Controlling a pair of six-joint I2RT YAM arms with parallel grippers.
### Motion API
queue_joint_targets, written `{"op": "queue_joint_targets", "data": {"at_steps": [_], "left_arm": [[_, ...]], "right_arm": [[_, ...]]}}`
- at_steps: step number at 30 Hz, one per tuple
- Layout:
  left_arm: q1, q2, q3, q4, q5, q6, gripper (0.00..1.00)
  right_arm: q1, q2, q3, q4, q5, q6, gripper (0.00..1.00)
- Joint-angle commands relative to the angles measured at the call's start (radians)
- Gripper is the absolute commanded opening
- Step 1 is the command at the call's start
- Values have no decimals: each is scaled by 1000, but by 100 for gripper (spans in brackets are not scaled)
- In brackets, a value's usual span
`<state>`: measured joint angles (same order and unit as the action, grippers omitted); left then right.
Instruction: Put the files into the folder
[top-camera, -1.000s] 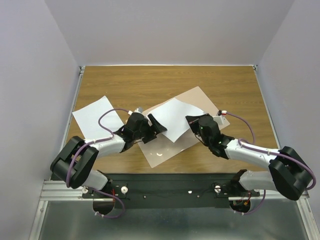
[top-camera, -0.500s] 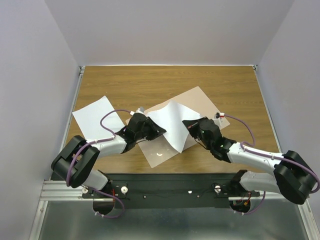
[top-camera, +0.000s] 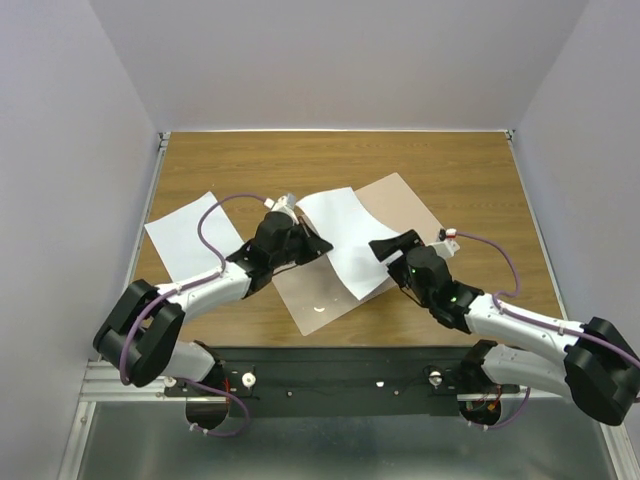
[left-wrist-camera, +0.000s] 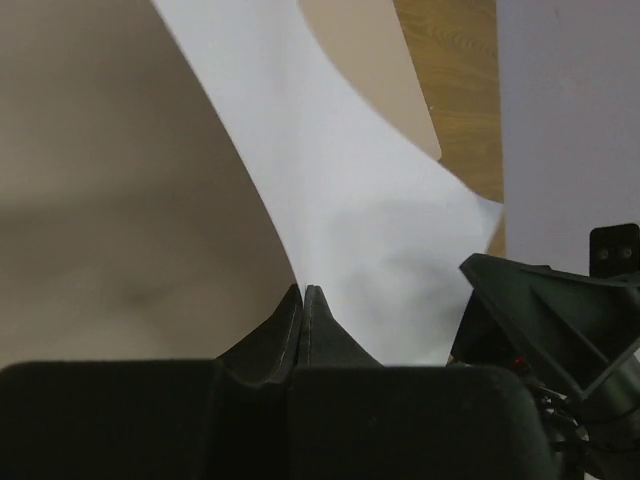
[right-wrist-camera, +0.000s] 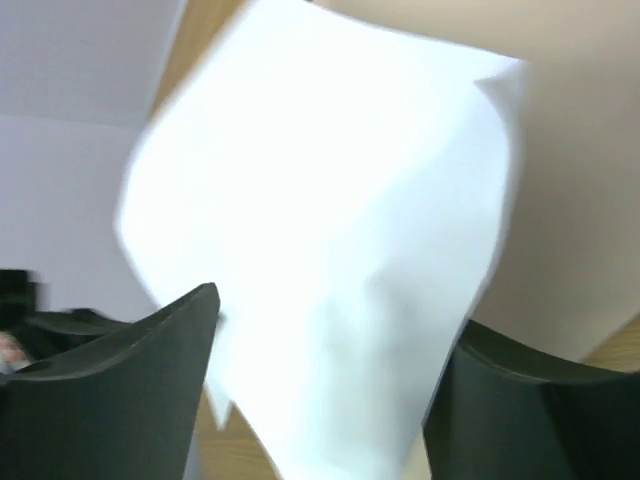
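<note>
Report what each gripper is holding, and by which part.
The left gripper pinches the thin white paper sheet by its left edge, over the tan cardboard folder. The right gripper is open, holding nothing.

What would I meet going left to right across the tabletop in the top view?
Left sheet → left gripper → held sheet → right gripper. The folder spans the middle, so it is left out.
</note>
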<state>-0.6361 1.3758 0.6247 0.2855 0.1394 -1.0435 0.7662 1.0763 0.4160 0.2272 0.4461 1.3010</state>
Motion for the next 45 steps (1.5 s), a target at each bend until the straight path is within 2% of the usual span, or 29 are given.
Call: {"op": "queue_joint_targets", "data": {"at_steps": [1,4,11,15,20,22,27,30,33,34,35,40,41,45], "left_arm": [[1,-41,95,-170,-66,347,0],[3,-58,50,-171,-43,352,0],[29,-58,-83,-125,69,315,0],[53,-67,-134,-125,60,330,0],[56,-113,-184,15,112,407,0],[56,-145,-180,55,109,442,0],[56,-264,-80,121,158,626,0],[55,-297,3,84,232,756,0],[56,-310,70,29,262,896,0],[55,-308,96,2,270,931,0],[55,-304,156,-56,299,963,0],[55,-297,299,-206,404,1230,0],[55,-303,319,-226,405,1252,0],[55,-334,374,-252,430,1298,0]], "right_arm": [[5,-35,-43,-114,77,-202,93],[5,-53,-42,-115,85,-270,100],[5,-23,1,-118,46,-474,100],[5,-1,44,-155,-12,-598,100],[5,-10,142,-157,-61,-799,100],[4,13,181,-152,-57,-827,100],[-18,79,326,-134,-75,-917,100],[-93,79,369,-111,-219,-965,100],[-209,50,398,-75,-429,-1063,100],[-255,45,405,-66,-548,-1103,100],[-274,42,412,-60,-594,-1167,100],[-398,83,487,-57,-802,-1204,100],[-416,89,510,-55,-881,-1213,100],[-459,100,549,-52,-1030,-1325,100]]}}
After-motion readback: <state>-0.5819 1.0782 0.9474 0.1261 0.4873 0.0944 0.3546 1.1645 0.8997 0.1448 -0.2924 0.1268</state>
